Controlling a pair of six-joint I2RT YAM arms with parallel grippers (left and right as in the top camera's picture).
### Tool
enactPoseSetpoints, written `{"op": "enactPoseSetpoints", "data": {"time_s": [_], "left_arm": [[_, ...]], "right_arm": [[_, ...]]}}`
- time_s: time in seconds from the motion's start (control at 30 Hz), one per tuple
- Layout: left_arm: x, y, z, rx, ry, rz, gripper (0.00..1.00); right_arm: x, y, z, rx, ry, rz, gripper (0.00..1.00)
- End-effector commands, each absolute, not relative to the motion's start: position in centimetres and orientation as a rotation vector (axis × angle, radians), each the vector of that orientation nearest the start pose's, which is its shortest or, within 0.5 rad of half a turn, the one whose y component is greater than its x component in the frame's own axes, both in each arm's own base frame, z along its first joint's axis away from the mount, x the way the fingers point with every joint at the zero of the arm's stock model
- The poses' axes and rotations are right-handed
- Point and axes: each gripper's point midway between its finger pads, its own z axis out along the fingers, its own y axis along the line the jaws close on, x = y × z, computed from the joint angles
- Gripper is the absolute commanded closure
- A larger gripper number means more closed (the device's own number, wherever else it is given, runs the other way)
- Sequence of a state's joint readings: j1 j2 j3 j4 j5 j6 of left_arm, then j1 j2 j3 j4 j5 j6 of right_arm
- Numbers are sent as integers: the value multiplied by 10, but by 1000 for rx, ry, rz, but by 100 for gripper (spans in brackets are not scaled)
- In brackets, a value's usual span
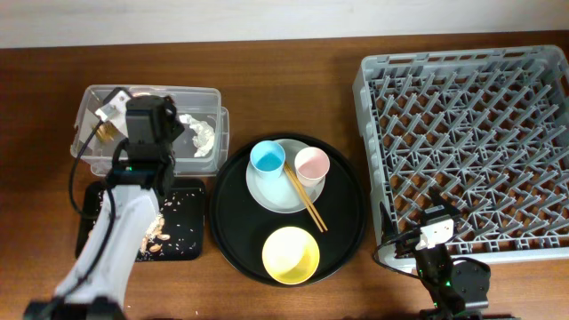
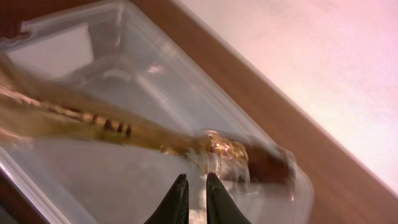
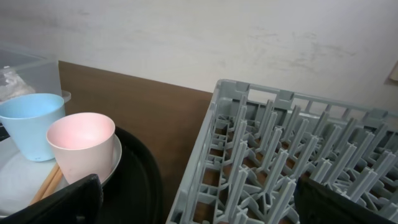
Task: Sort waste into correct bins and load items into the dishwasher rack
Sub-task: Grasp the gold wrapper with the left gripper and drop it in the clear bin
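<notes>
clear tub [image 1: 200, 100]: white tissue [image 1: 201, 133] inside, gold-brown wrapper [image 2: 217, 149] blurred over it in the left wrist view
left gripper [image 2: 196, 186]: over the tub, fingers narrow, nothing between the tips
black tray [image 1: 188, 238]: tan scraps [image 1: 158, 233]
round tray [image 1: 342, 222]: plate [image 1: 271, 196] with blue cup [image 1: 267, 157], pink cup [image 1: 311, 164], chopsticks [image 1: 305, 200]; yellow bowl [image 1: 291, 254]
rack [image 1: 471, 142]: only pegs
right gripper [image 3: 193, 205]: wide open, low by the rack's corner

The whole table is seen straight down from overhead. The clear tub [image 2: 155, 124] is viewed close, obliquely, from the left wrist. The rack [image 3: 280, 162] and pink cup [image 3: 81, 149] are viewed low and sideways from the right wrist; both are shared with the overhead view
</notes>
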State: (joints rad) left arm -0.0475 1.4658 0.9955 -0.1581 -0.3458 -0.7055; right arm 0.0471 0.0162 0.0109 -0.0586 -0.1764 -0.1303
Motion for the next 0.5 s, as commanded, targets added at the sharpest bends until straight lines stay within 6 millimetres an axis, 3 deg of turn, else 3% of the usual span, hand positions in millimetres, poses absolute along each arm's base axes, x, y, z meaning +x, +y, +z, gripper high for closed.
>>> {"op": "enactPoseSetpoints", "data": {"time_s": [0.0, 0.07, 0.1, 0.17, 0.23, 0.3, 0.37, 0.47], "left_arm": [[454, 43, 133, -864, 2062, -135, 89], [458, 44, 121, -870, 2077, -138, 75], [459, 44, 122, -844, 2080, -129, 73], [464, 44, 131, -752, 2078, -98, 52], [466, 36, 147, -656, 2081, -129, 53], [458, -1, 189, -505, 2069, -359, 53], [433, -32, 224, -394, 2070, -537, 61], [387, -62, 228, -344, 2185, -618, 65]], "right_arm": [[243, 39, 159, -264, 1616, 79, 1], [243, 39, 159, -264, 1616, 79, 1], [243, 39, 159, -264, 1616, 79, 1], [243, 39, 159, -264, 1616, 79, 1], [243, 39, 159, -264, 1616, 79, 1], [243, 39, 159, -264, 1616, 79, 1], [243, 39, 159, -264, 1616, 79, 1], [243, 39, 159, -264, 1616, 79, 1]]}}
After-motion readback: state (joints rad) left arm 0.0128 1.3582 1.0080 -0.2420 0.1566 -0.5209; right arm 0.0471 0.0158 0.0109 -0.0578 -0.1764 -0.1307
